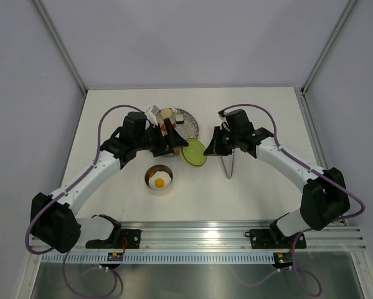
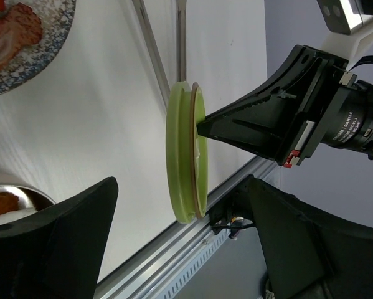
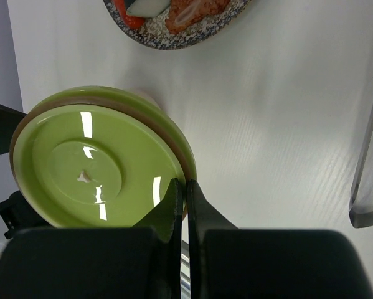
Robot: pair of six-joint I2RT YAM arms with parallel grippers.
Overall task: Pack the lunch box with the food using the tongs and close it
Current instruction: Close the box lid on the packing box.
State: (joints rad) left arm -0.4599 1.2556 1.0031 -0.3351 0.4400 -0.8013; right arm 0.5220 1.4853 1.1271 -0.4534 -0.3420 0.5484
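two pincers meet over the white counter point(image 1: 267, 118), and by our reading this is the closing stage. the right pincer point(image 3: 186, 194) is pressed together on the rim of the round light-green lid point(image 3: 99, 162), holding it up on edge and facing the left arm, likely to pass it across. the left pincer point(image 1: 171, 144) is spread wide with nothing in it, the lid just ahead of its gap. the small round shiny steel lunch box point(image 1: 159, 193) sits open near the left arm, a white-and-yellow toy fried egg point(image 1: 160, 182) inside. the long thin silver metal tongs point(image 1: 230, 163) lie flat beside the right pincer, out of use. there's food on the speckled grey plate point(image 1: 191, 128), but we judge packing finished.
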